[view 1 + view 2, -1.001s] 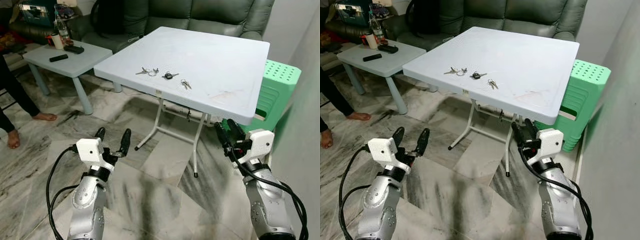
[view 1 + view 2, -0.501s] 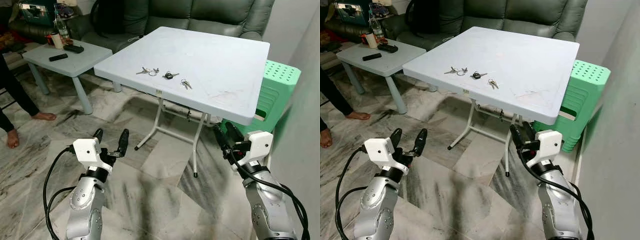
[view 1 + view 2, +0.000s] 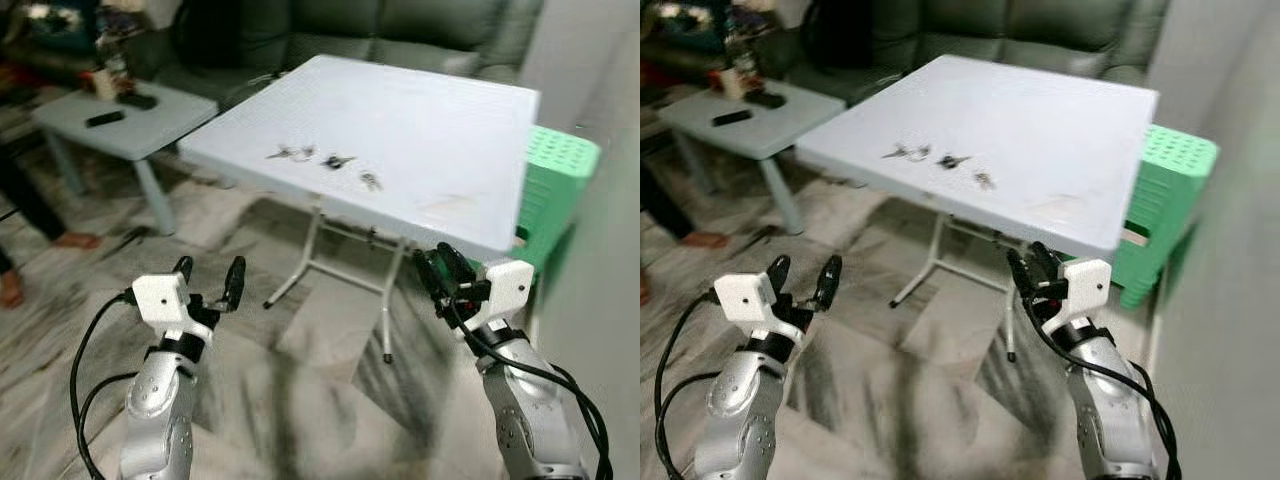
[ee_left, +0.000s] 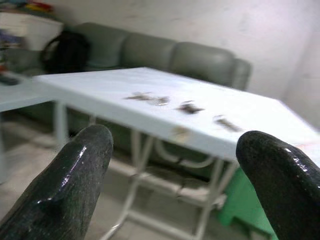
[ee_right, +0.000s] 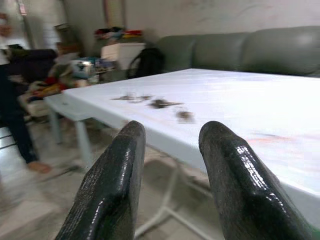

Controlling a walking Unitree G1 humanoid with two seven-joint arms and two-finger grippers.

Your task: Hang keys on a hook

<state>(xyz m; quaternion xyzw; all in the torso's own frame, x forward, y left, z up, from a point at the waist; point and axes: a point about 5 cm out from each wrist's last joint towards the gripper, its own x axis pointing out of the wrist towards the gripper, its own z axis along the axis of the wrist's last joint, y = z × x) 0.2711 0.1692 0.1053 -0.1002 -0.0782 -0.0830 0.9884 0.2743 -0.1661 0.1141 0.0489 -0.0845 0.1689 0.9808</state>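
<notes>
Three small bunches of keys lie in a row near the front of the white folding table [image 3: 450,120]: a left bunch [image 3: 293,153], a middle bunch [image 3: 338,160] and a right bunch [image 3: 371,181]. My left gripper [image 3: 208,275] is held a little above table height, short of the table's front left corner, open and empty. My right gripper [image 3: 437,268] sits just in front of and above the table's front right edge, with its fingers a little apart and nothing between them. The left wrist view looks across the tabletop at the keys [image 4: 190,106]. The whole picture is blurred.
A green plastic stool stack [image 3: 555,170] stands between the table and the right wall. A low side table [image 3: 120,115] with a remote is at the left, a dark green sofa [image 3: 400,30] lies behind, and a person's legs [image 3: 30,215] are at the far left. Marble floor lies below.
The whole picture has shifted slightly and gone blurred, so the camera is moving. Both grippers stay open and empty. The keys lie in the same spots on the table.
</notes>
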